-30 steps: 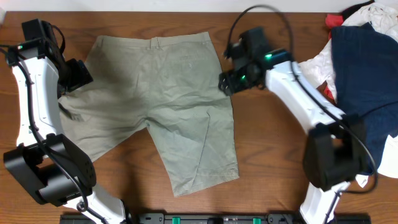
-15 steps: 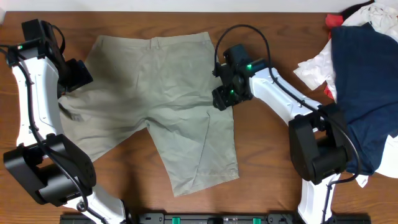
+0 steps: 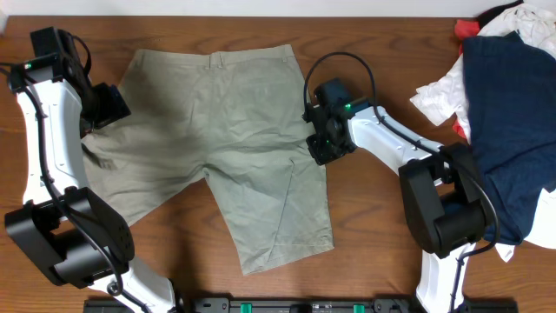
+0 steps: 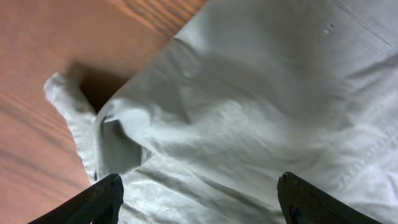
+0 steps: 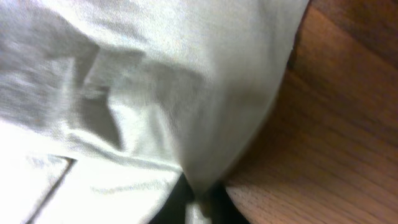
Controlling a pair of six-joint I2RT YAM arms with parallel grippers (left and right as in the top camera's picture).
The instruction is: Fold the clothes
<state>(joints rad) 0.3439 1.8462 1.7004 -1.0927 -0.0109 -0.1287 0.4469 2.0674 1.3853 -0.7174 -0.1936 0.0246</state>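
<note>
A wrinkled pair of khaki grey-green cotton shorts (image 3: pixel 234 148) lies spread flat on the brown wooden table (image 3: pixel 373 226). The waistband is at the far side and both legs point back toward the arm bases. The right gripper (image 3: pixel 320 149) is at the shorts' right side seam, below the waistband corner. Its jaws are clenched on the cloth edge, and the right wrist view shows pale fabric pinched into a fold at the fingertips, with bare wood just beside it. The left gripper (image 3: pixel 111 106) hovers at the shorts' left edge, its dark fingers (image 4: pixel 93 202) spread wide above rumpled fabric and grasping nothing. Well right of the shorts, a dark navy blue garment (image 3: pixel 512 113) is heaped with a crumpled white cloth (image 3: pixel 439 96) and a small red cloth (image 3: pixel 465 29).
</note>
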